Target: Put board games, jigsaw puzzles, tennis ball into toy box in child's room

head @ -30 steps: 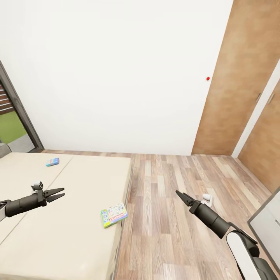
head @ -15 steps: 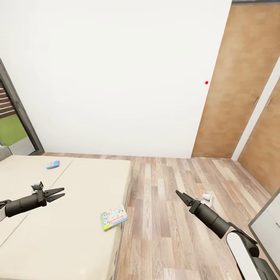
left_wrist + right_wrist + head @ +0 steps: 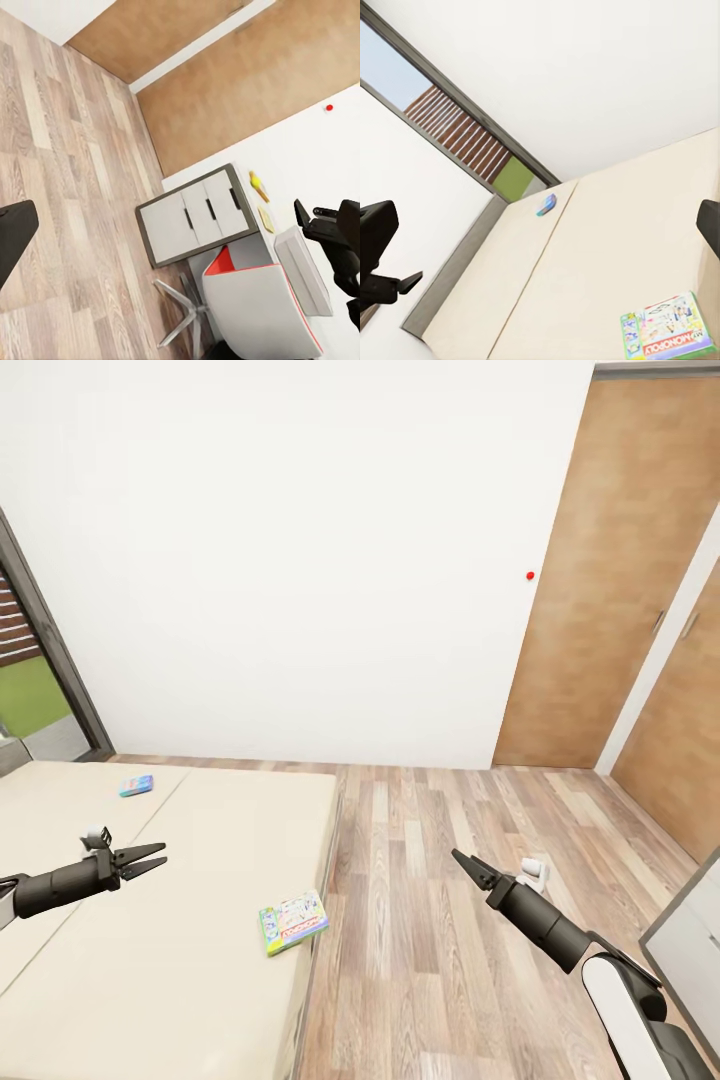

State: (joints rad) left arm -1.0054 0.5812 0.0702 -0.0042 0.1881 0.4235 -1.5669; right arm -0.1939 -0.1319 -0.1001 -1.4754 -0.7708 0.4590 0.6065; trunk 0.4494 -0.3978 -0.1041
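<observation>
A white wall (image 3: 300, 560) is filling the far side of the child's room, with a small red button (image 3: 530, 575) on it and wood-grain doors (image 3: 590, 580) standing to its right. Wood planks of the floor (image 3: 440, 920) are running toward the robot beside the bed (image 3: 200, 960), whose beige two-part mattress is spreading across the lower left of the head view; a dark-framed window (image 3: 45, 660) is showing at the bed's far end.

From the left wrist camera, the table (image 3: 300, 262) is appearing with its white drawer fronts (image 3: 196, 216), a red-and-white chair (image 3: 262, 307) pulled up beside it, and two small yellowish things (image 3: 259, 196) lying on its top — too small to identify.

Two of the board games are lying on the mattress: the green-edged one (image 3: 293, 921) with the white busy cover is sitting near the bed's floor-side edge, and the much smaller blue one (image 3: 136, 786) is resting well apart from it, near the far end by the window.

The left gripper (image 3: 145, 858) is hovering above the mattress with its fingers spread apart, holding nothing. The right gripper (image 3: 468, 867) is hanging over the floor — its fingers are parted wide, and it too is empty.
</observation>
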